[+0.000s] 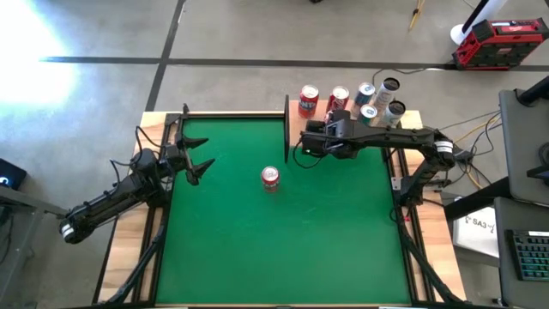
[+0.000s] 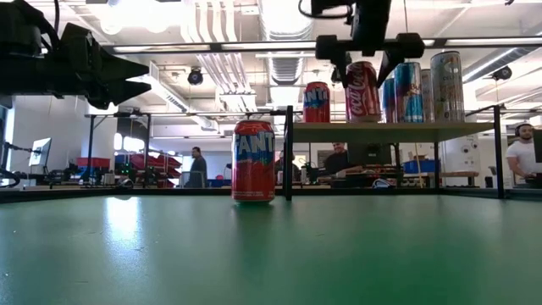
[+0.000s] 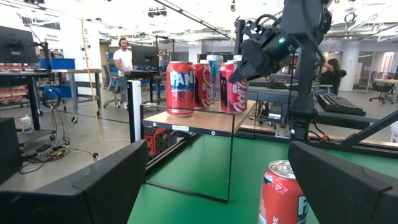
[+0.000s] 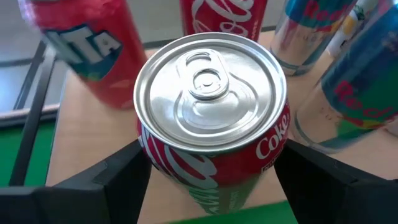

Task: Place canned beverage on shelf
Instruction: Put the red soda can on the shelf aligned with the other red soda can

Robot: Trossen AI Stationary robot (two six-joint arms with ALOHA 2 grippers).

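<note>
The shelf (image 1: 407,118) is a light-wood board on black posts at the table's far right. It carries a Fanta can (image 1: 309,100), a Coca-Cola can (image 1: 338,98) and several blue and white cans (image 1: 377,99), all standing on their bases. My right gripper (image 4: 211,162) is at the Coca-Cola can (image 4: 211,118), one finger on each side of it. Another Fanta can (image 1: 270,178) stands upright on the green felt mid-table. My left gripper (image 1: 199,163) is open and empty at the table's left, pointing at that can. My right gripper pinches the Coca-Cola can's side wall just below its top rim (image 4: 152,158) between its two fingers. The fingers come slanting down from above and from the table's near side. The can stands upright with its base on the shelf board (image 3: 199,118), near the board's near edge.
The other cans stand close behind and beside the held can on the shelf. A black post (image 2: 288,152) marks the shelf's left corner. People stand in the room beyond the table. Cables and boxes lie off the table's right.
</note>
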